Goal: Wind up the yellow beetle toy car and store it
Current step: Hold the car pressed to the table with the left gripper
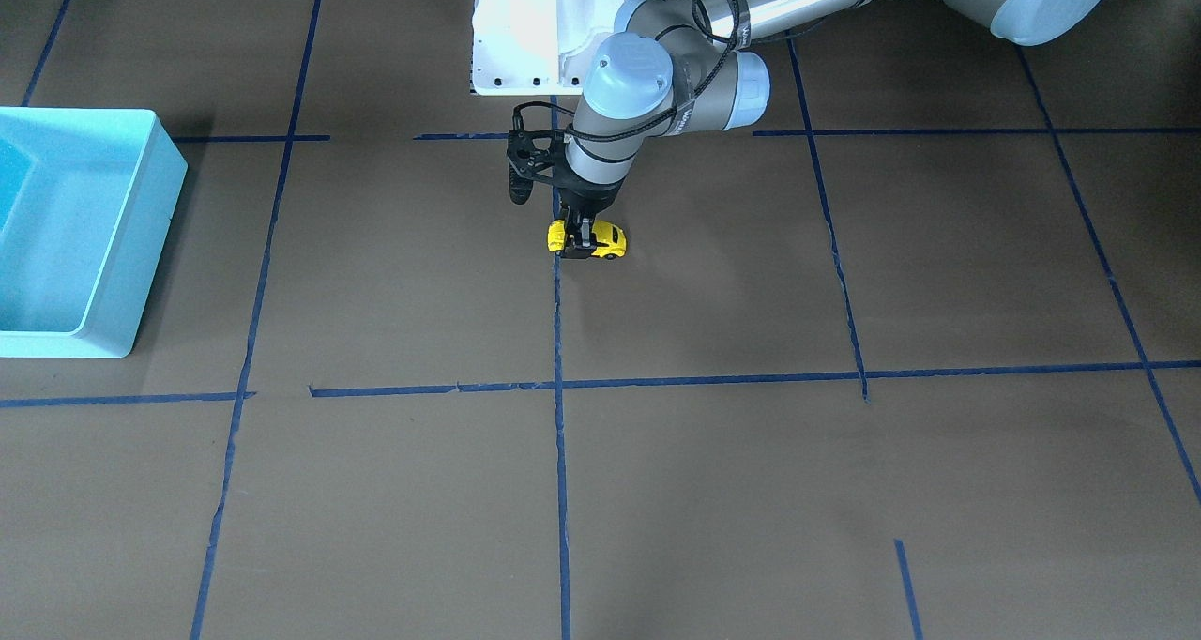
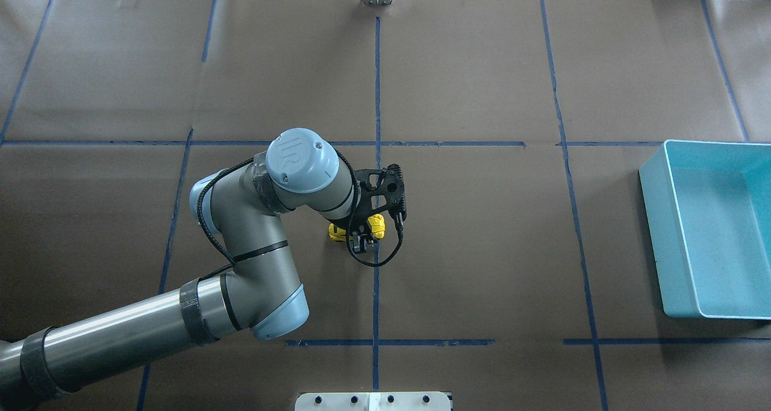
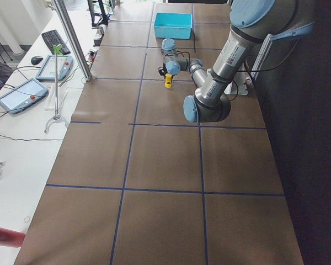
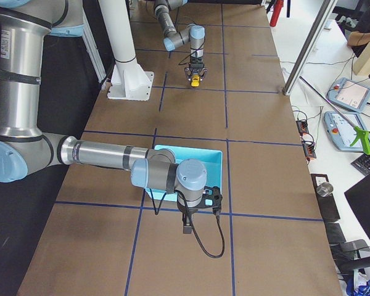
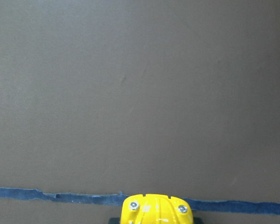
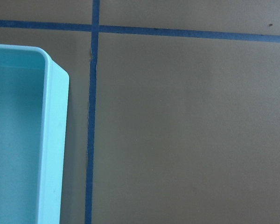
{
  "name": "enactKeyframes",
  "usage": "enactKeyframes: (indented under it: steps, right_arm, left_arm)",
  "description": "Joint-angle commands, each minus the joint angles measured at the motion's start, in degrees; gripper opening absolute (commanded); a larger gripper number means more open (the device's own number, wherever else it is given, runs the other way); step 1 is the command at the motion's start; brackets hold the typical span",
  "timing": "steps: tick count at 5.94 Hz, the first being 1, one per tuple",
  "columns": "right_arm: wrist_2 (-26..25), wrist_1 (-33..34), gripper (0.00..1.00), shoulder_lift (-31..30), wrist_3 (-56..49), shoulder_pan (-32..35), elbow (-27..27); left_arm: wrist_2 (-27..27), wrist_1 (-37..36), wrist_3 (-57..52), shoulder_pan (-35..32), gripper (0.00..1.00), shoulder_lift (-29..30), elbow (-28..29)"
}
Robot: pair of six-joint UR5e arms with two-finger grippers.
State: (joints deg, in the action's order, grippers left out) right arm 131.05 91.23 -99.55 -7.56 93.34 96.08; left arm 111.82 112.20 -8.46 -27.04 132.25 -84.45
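Note:
The yellow beetle toy car (image 1: 610, 238) sits low at the table's middle, beside a blue tape line. My left gripper (image 1: 584, 243) points straight down with its black fingers closed across the car's body; it also shows in the overhead view (image 2: 360, 237), with the car (image 2: 376, 223) sticking out on both sides. The left wrist view shows only the car's yellow end (image 5: 156, 210) at the bottom edge. My right gripper (image 4: 188, 229) hangs near the turquoise bin (image 4: 191, 154); it shows only in the exterior right view, so I cannot tell if it is open or shut.
The turquoise bin (image 2: 662, 236) stands at the table's right side, apart from the car, and its rim shows in the right wrist view (image 6: 53, 140). The white robot base (image 1: 525, 30) is behind the car. Blue tape lines grid the brown table.

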Motion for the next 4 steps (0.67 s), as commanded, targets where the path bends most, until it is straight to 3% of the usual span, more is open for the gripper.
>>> enactKeyframes:
  steps: [1,4]
  right_arm:
    - [0.1,0.0,1.0,0.1,0.1,0.0,0.1]
    - [0.1,0.0,1.0,0.1,0.0,0.0,0.0]
  left_arm:
    - [-0.1,2.5,1.9,0.1,0.0,-1.5,0.2]
    - [0.0,6.9,1.3,0.1,0.0,-4.4,0.2]
